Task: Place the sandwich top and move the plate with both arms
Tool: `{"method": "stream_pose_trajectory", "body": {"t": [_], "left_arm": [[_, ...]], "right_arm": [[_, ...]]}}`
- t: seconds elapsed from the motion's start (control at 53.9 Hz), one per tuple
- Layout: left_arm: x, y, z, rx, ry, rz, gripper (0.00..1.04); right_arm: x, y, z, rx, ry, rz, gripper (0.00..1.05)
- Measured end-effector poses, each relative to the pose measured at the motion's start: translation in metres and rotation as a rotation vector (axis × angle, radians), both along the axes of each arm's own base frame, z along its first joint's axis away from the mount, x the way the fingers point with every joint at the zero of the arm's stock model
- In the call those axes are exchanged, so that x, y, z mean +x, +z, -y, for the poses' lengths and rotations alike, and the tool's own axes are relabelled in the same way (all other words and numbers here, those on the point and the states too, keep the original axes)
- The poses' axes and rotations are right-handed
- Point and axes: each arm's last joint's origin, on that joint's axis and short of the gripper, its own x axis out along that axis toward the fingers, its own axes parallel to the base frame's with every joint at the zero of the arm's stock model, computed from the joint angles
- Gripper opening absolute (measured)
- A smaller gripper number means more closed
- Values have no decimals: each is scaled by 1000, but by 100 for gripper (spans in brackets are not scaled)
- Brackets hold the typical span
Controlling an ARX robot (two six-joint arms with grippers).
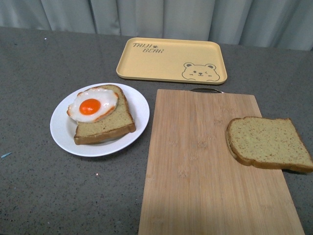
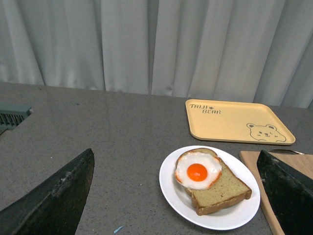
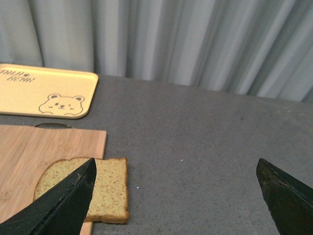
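The sandwich top point(image 1: 269, 143), a speckled tan slice with a brown crust, lies flat at the right edge of the wooden cutting board point(image 1: 195, 166). The white plate point(image 1: 63, 132) sits left of the board and holds a smaller bread slice point(image 1: 110, 125) with a fried egg point(image 1: 92, 105) on it. Neither arm shows in the front view. My left gripper point(image 2: 175, 152) hangs open above the table, with the plate point(image 2: 168, 188) between its fingers' lines of sight. My right gripper point(image 3: 176, 161) is open too, and one finger partly hides the sandwich top point(image 3: 110, 186).
A yellow tray point(image 1: 171, 58) with a bear drawing lies behind the board, near the grey curtain. The table is dark grey and speckled. A grey ribbed object point(image 2: 12, 115) sits at the table's far left in the left wrist view.
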Motion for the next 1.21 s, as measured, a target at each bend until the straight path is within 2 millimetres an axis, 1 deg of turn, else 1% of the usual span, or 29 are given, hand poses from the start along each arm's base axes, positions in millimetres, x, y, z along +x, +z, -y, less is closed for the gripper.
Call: {"method": "stream_pose_trajectory", "body": {"t": [0.093,0.148,0.167,0.223,0.26,0.315,0.353,0.482,0.557,0.649,0.742,0.928,0.984,1.113,1.206], "left_arm": [[0,0,0,0,0,0,98],[0,0,0,0,0,0,98],[0,0,0,0,0,0,98],[0,0,0,0,1,0,98],[0,0,0,0,0,0,98],[0,0,0,0,0,0,98],[0,0,0,0,0,0,98],[0,0,0,0,0,0,98],[0,0,0,0,0,0,98],[0,0,0,0,0,0,98],[0,0,0,0,0,0,98],[0,0,0,0,0,0,98],[0,0,0,0,0,0,98],[0,0,0,0,0,0,98],[0,0,0,0,0,0,98]], "right_arm": [[25,0,7,52,26,-76,95],[45,-3,16,109,39,-161,95],[48,-4,17,120,42,-179,95],[72,-19,32,225,88,-368,95],[83,-32,43,298,105,-478,95],[94,-44,56,398,108,-594,95],[99,-49,62,446,115,-638,95],[119,-64,83,542,104,-732,95],[127,-74,89,582,119,-783,95],[132,-89,91,657,163,-844,95],[137,-100,91,741,197,-870,95],[153,-116,91,831,189,-900,95],[158,-124,89,895,203,-908,95],[167,-128,82,981,225,-900,95],[174,-130,77,1000,227,-895,95]]}}
